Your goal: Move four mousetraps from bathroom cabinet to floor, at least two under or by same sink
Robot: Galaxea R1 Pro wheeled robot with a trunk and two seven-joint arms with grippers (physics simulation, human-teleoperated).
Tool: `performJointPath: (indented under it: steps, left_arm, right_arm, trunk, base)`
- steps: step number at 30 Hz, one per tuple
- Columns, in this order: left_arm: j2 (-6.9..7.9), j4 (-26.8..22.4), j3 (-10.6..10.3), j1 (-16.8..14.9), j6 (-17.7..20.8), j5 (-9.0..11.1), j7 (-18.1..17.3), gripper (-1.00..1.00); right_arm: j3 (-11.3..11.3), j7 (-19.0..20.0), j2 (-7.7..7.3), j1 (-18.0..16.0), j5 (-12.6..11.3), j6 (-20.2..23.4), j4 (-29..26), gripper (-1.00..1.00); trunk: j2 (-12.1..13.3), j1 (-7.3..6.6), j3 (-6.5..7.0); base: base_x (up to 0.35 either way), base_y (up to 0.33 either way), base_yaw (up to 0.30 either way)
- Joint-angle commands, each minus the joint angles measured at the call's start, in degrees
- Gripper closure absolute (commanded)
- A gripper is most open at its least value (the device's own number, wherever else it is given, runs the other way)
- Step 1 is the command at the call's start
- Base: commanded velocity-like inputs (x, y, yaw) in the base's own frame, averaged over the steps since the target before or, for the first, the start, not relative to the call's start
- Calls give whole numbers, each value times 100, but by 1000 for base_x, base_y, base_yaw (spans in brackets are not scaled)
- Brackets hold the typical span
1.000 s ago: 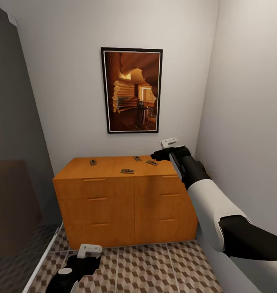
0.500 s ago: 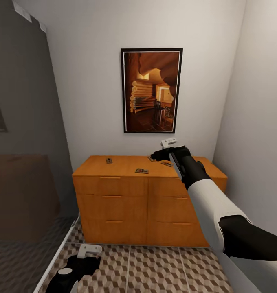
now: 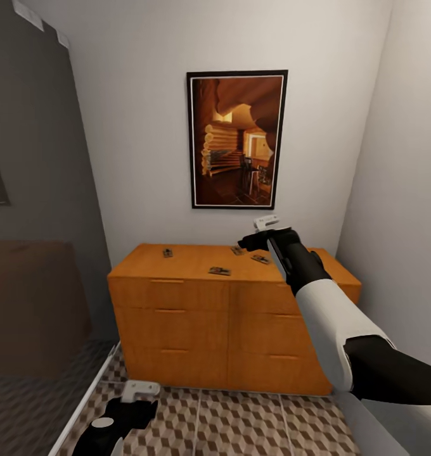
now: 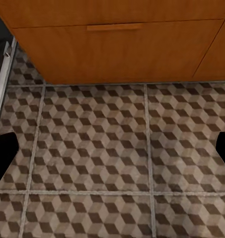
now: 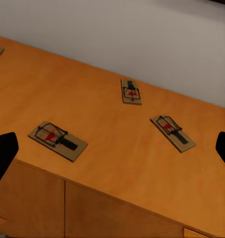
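White walls close in a narrow bathroom corner, with a framed picture (image 3: 237,139) of a log interior hanging above the cabinet (image 3: 228,323). On the cabinet's flat top lie the four mousetraps, all apart from one another: one near the back left (image 3: 168,253), one toward the front middle (image 3: 219,271), and two by the right pincer, at (image 3: 238,251) and (image 3: 261,258). From the right wrist view, three show clearly with their red marks upward: (image 5: 57,141), (image 5: 130,91) and (image 5: 173,133). The cabinet's drawers are all closed.

The right pincer (image 3: 257,235) hovers above the top near the two rightmost traps, its dark fingertips (image 5: 3,153) spread wide and holding nothing. The left pincer (image 3: 133,400) hangs low over the bathroom floor (image 4: 112,163) before the cabinet, likewise spread wide and empty.
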Motion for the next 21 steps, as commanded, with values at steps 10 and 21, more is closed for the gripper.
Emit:
performJointPath:
  steps: [10, 21]
  left_arm:
    - [2, -1, -17, -4, 29, 9, 34, -100]
    - [120, 226, -22, -2, 15, 8, 16, -100]
  right_arm:
    - [1, 45, -109, 9, 53, 2, -3, -100]
    - [2, 53, -128, 17, 52, -498, 224, -100]
  trunk:
    - [-3, 2, -7]
    - [-3, 2, -7]
  base:
    - [201, -150, 1]
    - [56, -40, 0]
